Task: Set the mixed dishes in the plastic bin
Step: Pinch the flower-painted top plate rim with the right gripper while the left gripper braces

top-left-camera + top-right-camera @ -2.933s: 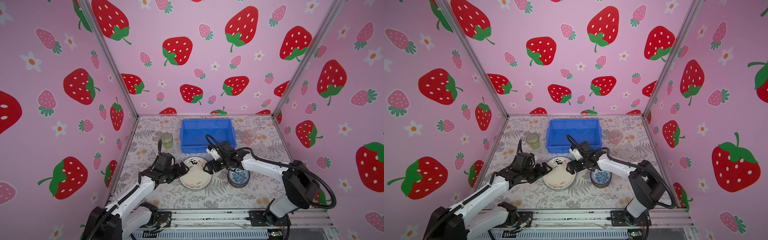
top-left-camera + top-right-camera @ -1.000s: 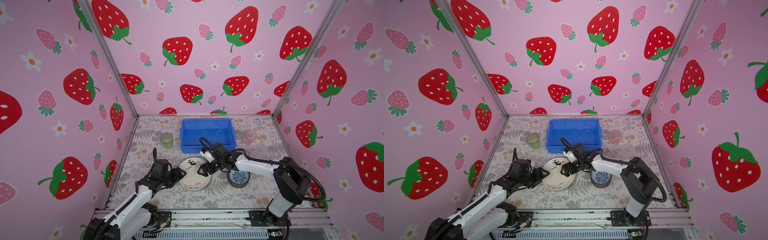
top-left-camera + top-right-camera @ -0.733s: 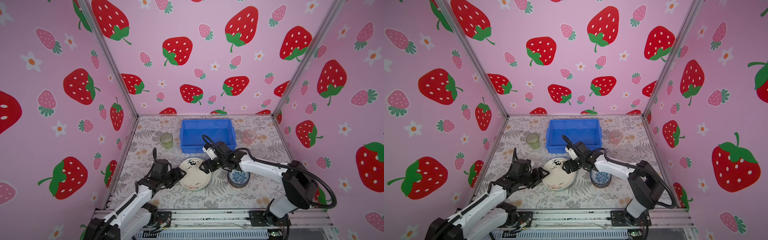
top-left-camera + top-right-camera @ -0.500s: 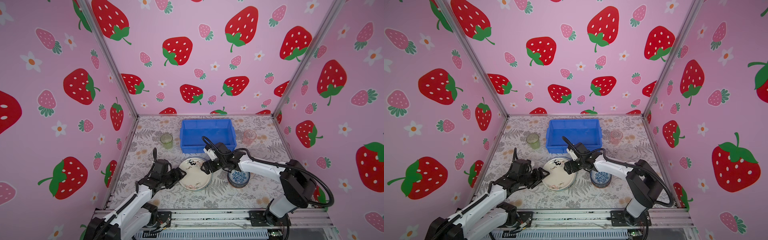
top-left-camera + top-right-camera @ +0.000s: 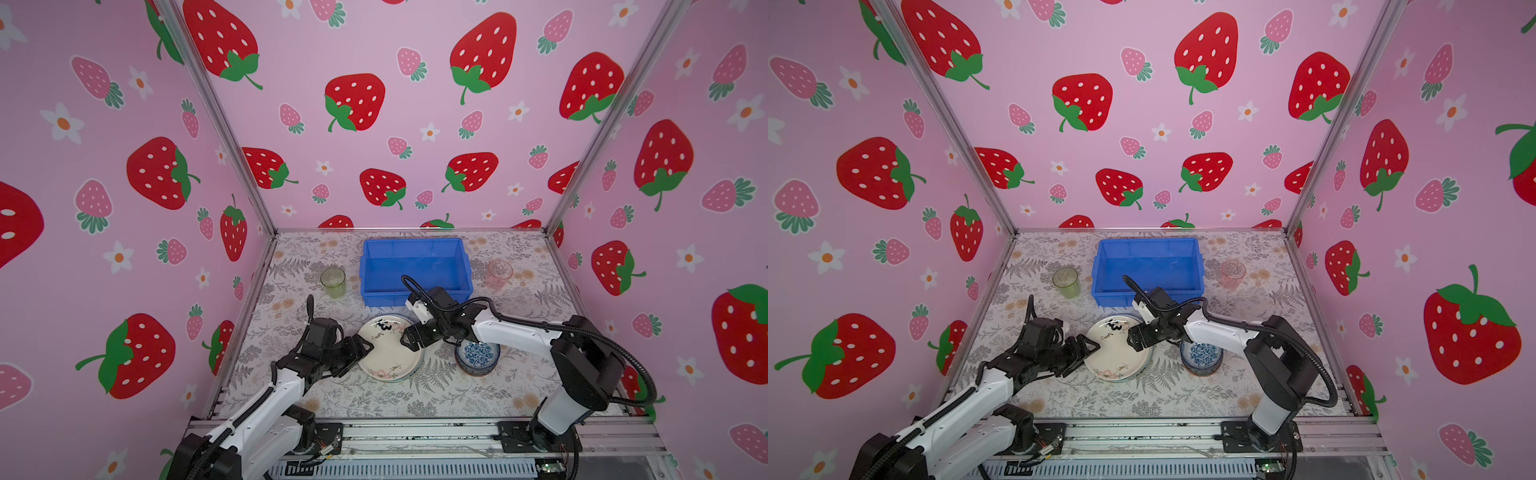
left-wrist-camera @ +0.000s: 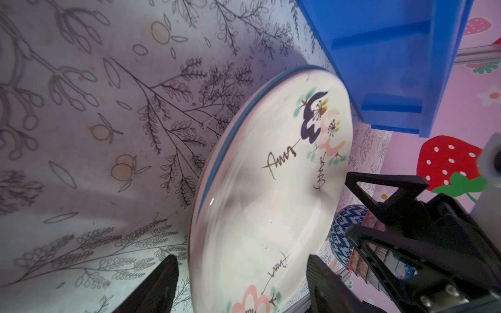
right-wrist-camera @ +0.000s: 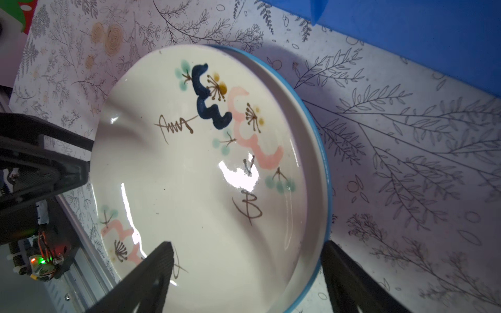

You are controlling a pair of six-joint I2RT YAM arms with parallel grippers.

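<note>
- While both arms reach in from the near edge, the cream plate (image 5: pixel 388 351) with black marks lies on the patterned table (image 5: pixel 374 399), just in front of the plastic bin (image 5: pixel 411 242) and outside it.
- That plate sits on top of a blue-rimmed plate (image 7: pixel 324 168), whose rim shows past its edge on the bin side in both wrist views.
- The left gripper (image 5: pixel 362 351) is at the left edge of the plates, with its jaws spread wide. In the left wrist view one finger (image 6: pixel 160 284) is over the table and the other over the cream plate's face, so the rim passes between them.
- The right gripper (image 5: pixel 409 338) is at the right edge, also spread wide. In the right wrist view one finger (image 7: pixel 154 273) is above the cream plate and the other is outside the blue rim.
- Neither pincer is clamped on anything; whether any fingertip touches the plates is hard to judge from these angles.
- A blue-white bowl (image 5: pixel 477 355) stands just to the right of the plates, under the right arm. It appears to rest on another striped bowl, though only a sliver shows.
- A green tumbler (image 5: pixel 333 281) stands upright to the left of the bin, and a pink tumbler (image 5: pixel 498 274) stands upright to its right.
- In both top views only the bin's blue floor and walls show.
</note>
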